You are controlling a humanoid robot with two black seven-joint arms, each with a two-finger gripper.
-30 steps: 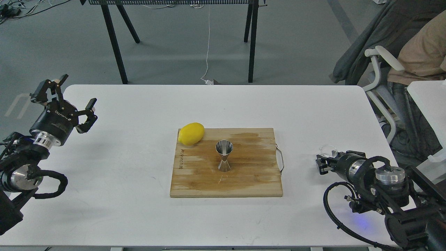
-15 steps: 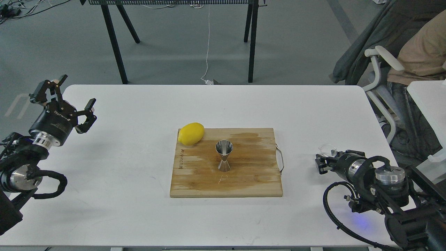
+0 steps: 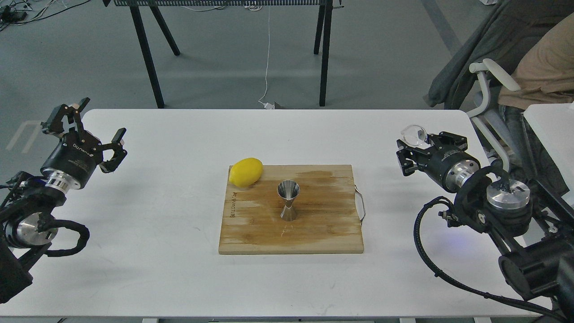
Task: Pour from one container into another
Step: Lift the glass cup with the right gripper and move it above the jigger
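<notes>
A bright yellow lemon sits on a streaky brown wooden board, which lies on a plain white table. The jigger gleams silver; the glass cup is colourless, both arms black.

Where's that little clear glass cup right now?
The glass cup is held in the right gripper, up over the table's right side, well right of the cutting board and jigger.

One lemon — one jigger — one cup
</notes>
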